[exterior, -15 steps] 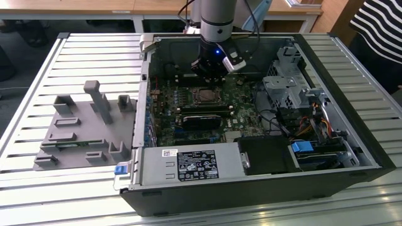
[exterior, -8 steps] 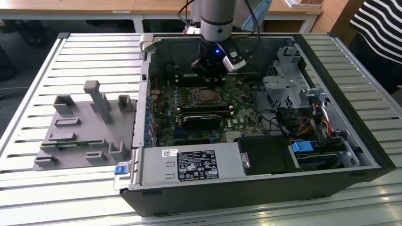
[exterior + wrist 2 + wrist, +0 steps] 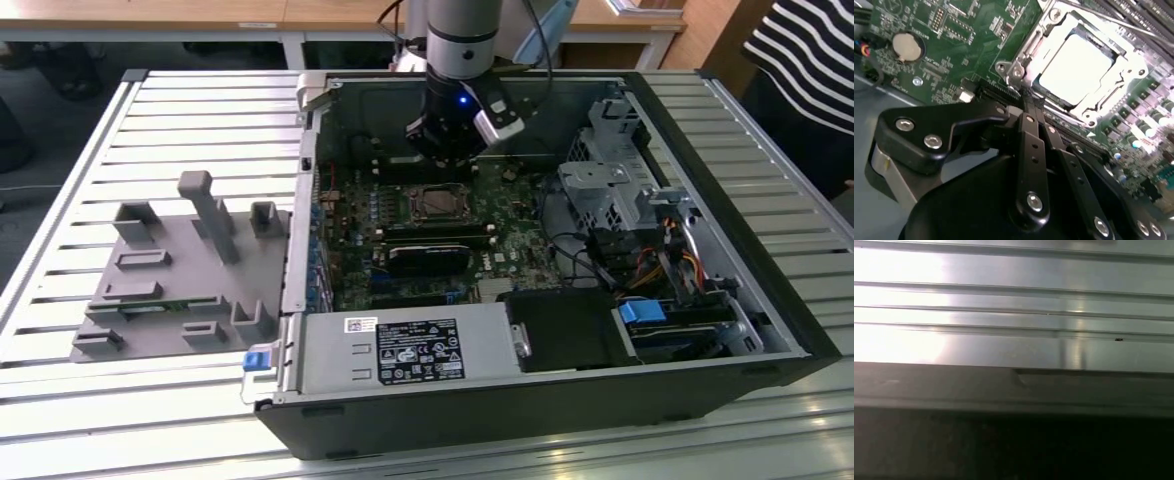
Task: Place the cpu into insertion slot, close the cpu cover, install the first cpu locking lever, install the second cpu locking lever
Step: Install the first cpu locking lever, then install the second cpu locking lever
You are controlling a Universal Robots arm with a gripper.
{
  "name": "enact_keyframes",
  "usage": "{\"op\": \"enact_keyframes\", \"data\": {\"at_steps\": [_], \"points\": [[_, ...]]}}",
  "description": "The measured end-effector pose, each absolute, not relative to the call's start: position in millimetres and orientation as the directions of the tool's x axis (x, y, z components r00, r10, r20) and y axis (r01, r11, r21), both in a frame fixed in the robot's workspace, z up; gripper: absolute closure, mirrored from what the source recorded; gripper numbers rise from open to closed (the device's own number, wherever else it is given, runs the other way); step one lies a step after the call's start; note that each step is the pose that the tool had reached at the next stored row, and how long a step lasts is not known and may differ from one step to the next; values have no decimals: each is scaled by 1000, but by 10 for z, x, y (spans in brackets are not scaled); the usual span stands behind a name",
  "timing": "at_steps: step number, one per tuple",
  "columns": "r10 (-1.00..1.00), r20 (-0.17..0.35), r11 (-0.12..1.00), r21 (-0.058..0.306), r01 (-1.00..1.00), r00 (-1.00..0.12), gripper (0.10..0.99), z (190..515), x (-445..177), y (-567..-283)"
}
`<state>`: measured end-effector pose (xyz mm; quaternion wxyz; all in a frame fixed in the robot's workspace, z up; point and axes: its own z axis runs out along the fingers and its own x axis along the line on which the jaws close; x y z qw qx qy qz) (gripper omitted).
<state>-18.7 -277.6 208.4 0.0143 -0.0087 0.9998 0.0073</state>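
The cpu, a flat square chip with a bright silvery top, lies in the insertion slot, whose dark rim shows around it. The cpu cover, a thin silvery frame, lies flat around the chip. My gripper is shut with nothing between its black fingers, and its tips sit at the socket's edge beside the cover. In the exterior view the gripper hangs inside the open computer case, just behind the socket with the cpu. I cannot make out how the locking levers stand.
Black memory sticks lie just in front of the socket. A power supply, drive cage and cables crowd the case. A grey fixture stands on the slatted table at the exterior view's left. A person's striped sleeve is at the far right.
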Motion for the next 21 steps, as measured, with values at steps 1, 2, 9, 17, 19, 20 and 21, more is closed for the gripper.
{"op": "enact_keyframes", "data": {"at_steps": [1,2,9,17,19,20,21], "points": [[-17,-29,1000,14,-18,-999,980,2103,-187,-2776],[-17,-29,1000,14,-18,-999,980,2111,-187,-2776],[-17,-29,1000,14,-18,-999,980,2112,-184,-2809],[-17,-29,1000,14,-18,-999,980,2112,-175,-2844],[-17,-29,1000,14,-18,-999,980,2112,-174,-2849],[-17,-29,1000,14,-18,-999,980,2112,-174,-2852],[-17,-29,1000,14,-18,-999,980,2112,-174,-2856]]}}
